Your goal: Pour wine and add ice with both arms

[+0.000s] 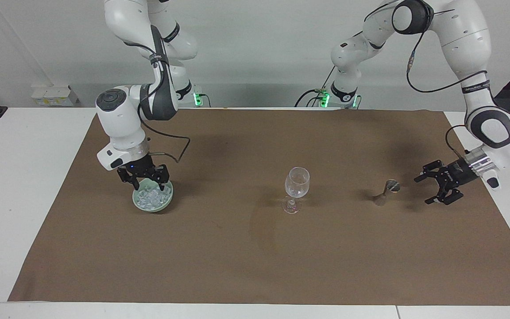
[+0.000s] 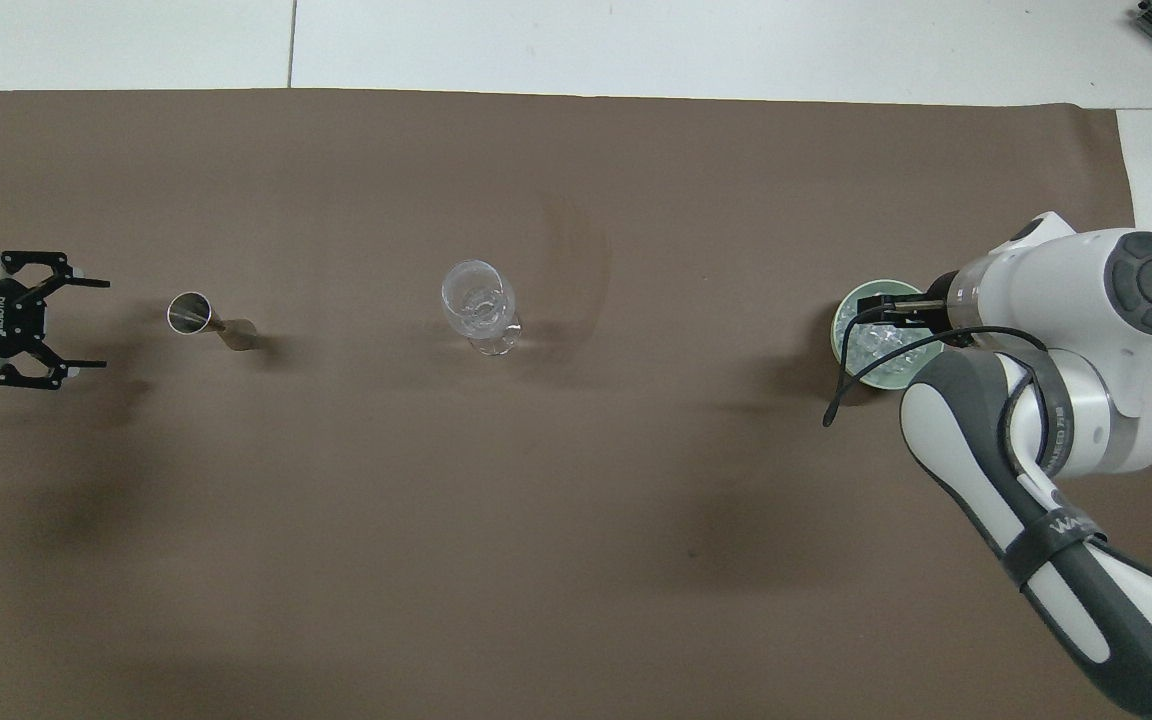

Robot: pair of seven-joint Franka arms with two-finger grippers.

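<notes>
The ice fills a pale green bowl toward the right arm's end of the table. My right gripper is down at the bowl, fingers apart and tips above the cubes; in the overhead view the arm covers most of the bowl. A clear stemmed wine glass stands upright mid-table. A small metal jigger stands toward the left arm's end. My left gripper is open, low beside the jigger and apart from it, holding nothing. Wine is out of view.
A brown mat covers most of the white table. A black cable loops off the right wrist beside the bowl. The right arm's forearm reaches over the mat's corner nearest its base.
</notes>
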